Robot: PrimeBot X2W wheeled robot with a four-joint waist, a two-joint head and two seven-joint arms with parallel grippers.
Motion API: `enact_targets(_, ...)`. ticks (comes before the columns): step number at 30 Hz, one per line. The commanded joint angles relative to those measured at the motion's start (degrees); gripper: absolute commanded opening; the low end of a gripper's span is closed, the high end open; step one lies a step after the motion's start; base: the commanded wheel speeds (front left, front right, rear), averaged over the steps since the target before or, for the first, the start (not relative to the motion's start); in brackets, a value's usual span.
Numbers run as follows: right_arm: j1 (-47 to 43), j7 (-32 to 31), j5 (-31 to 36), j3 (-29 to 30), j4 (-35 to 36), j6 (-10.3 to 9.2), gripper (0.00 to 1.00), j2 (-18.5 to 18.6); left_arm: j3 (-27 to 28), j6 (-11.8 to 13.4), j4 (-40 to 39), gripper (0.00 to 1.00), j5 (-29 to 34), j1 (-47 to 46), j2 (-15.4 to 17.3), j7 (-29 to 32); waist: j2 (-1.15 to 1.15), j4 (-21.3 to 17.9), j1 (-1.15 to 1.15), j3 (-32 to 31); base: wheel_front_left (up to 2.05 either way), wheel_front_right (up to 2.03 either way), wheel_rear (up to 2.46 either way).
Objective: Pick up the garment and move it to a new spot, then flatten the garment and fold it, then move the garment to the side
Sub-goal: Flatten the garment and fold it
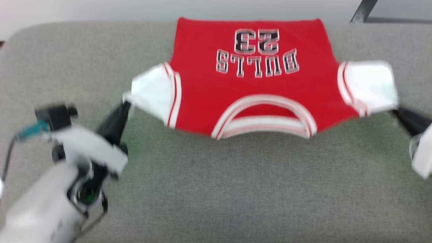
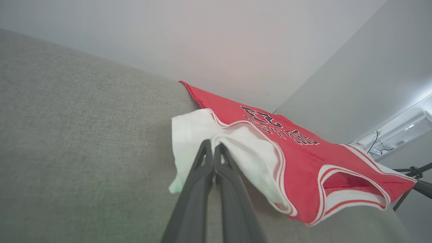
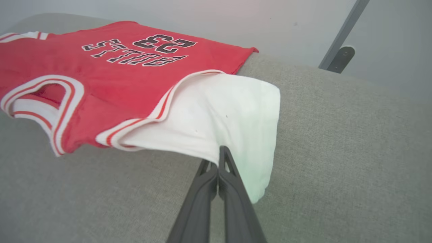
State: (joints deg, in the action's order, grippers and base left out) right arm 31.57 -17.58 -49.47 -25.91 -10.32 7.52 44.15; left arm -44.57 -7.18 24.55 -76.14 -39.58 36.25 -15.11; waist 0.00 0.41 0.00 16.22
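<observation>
Left tool (image 1: 126, 104) pinching garment (image 1: 256, 92) corner; right tool (image 1: 395, 112) pinching opposite corner; arms spread wide.

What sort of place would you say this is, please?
Probably an indoor test room rather than a home: a grey woven-fabric padded surface sits before a bare pale wall, with a black tripod nearby.

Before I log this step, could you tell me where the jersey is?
In the head view the jersey lies spread at the far middle of the grey cushion, collar toward the robot, its white panels held by the left gripper and right gripper.
</observation>
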Motion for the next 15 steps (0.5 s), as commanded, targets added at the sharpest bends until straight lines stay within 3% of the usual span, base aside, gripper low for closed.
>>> enact_targets(1, -3.3, -1.4, -0.2, 1.7, 2.0, -0.07, 0.0, 0.8, 1.1, 0.7, -1.3, 0.0, 0.6, 2.9, 0.6, 0.0, 0.0, 0.1, 0.0, -2.4, 0.0, 0.0, 0.0)
enact_targets(6, -15.4, -8.3, 0.8, 7.2, 10.8, -0.06, 0.0, 1.6, 3.8, 2.7, -8.9, 0.0, 1.6, 14.5, 2.2, 0.0, 0.0, -0.1, 0.0, -4.6, 0.0, 0.0, 0.0)
enact_targets(15, -32.5, -19.7, 2.4, 17.9, 24.7, -0.06, 0.0, 0.3, 6.1, 8.1, -23.9, 0.0, 3.2, 30.4, 8.2, 0.0, 0.0, -0.3, 0.0, -5.7, 0.0, 0.0, 0.0)
